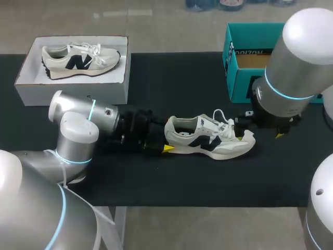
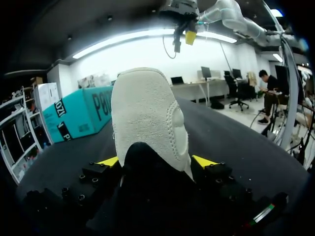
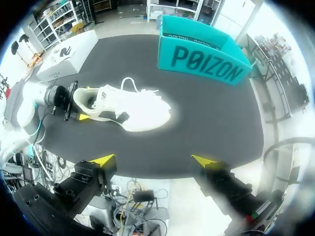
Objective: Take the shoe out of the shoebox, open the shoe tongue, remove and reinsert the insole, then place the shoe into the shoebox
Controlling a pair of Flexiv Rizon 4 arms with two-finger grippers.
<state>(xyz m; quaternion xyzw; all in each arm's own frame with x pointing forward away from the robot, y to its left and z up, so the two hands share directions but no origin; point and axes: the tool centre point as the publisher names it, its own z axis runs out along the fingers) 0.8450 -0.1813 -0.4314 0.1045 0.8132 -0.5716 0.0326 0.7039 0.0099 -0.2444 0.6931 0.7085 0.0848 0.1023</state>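
Observation:
A cream sneaker with a dark logo [image 1: 208, 139] stands upright on the black table [image 1: 171, 177], toe pointing right and laces loose. My left gripper [image 1: 165, 137] lies low at the heel. In the left wrist view the suede heel [image 2: 147, 118] sits between its fingers [image 2: 109, 161], which touch it from both sides. My right gripper [image 1: 260, 133] hangs open well above the toe, holding nothing. From the right wrist view the sneaker [image 3: 129, 108] lies far below that gripper [image 3: 152, 160]. The teal shoebox [image 1: 244, 65] stands open at the back right.
A white box [image 1: 31, 83] at the back left holds a second sneaker [image 1: 78, 60]. The teal shoebox [image 3: 202, 56] is beyond the shoe's toe end. In the left wrist view my right gripper [image 2: 183, 29] hangs high beyond the heel.

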